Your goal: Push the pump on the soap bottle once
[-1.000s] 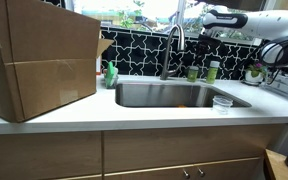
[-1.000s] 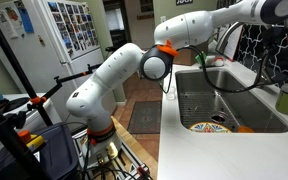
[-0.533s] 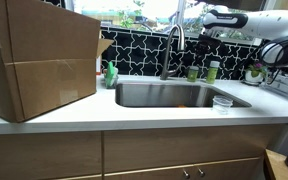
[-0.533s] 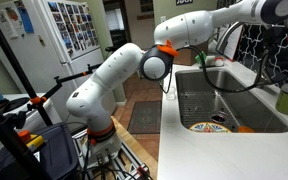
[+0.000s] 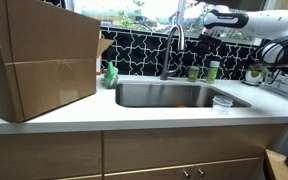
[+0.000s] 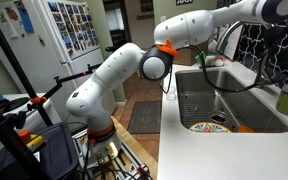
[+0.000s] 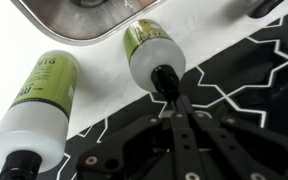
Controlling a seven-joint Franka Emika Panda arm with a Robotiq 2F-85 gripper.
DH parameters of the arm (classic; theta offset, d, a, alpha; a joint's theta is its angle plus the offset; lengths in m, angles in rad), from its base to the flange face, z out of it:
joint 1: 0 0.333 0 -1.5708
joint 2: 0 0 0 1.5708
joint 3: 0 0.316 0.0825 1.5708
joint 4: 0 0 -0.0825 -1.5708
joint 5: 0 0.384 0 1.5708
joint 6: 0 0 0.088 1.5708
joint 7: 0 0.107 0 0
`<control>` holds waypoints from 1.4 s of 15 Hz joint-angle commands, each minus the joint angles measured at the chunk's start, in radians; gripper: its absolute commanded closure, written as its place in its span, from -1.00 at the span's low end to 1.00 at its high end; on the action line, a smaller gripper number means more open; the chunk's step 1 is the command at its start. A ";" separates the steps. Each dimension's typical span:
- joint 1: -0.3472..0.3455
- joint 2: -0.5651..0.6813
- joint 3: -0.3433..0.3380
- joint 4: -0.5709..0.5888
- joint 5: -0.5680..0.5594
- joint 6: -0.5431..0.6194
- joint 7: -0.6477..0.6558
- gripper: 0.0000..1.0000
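Observation:
Two soap bottles with white bodies, green labels and black pumps stand on the counter behind the sink. In the wrist view one is at centre (image 7: 152,55) and one at left (image 7: 39,100). They also show in an exterior view (image 5: 212,71) (image 5: 192,73). My gripper (image 7: 172,100) has its fingers closed together, with the tips right at the black pump (image 7: 165,80) of the centre bottle. I cannot tell whether they press on it. In an exterior view the gripper (image 5: 205,36) hangs above the bottles.
A large cardboard box (image 5: 39,60) fills one end of the counter. The faucet (image 5: 171,45) rises behind the steel sink (image 5: 169,95). A green dish-soap bottle (image 5: 111,75), a clear cup (image 5: 222,102) and a plant pot (image 5: 254,73) stand nearby. A patterned plate (image 6: 209,127) lies in the sink.

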 commanded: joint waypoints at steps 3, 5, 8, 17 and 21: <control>-0.018 -0.002 0.023 0.001 0.002 -0.017 0.027 0.46; -0.022 -0.010 0.035 -0.004 0.017 0.014 0.031 0.20; -0.024 -0.021 0.047 -0.016 0.022 0.038 0.027 -0.25; -0.021 -0.074 0.044 -0.025 0.005 0.006 0.009 -1.00; -0.016 -0.096 0.032 -0.024 -0.016 -0.008 0.002 -0.98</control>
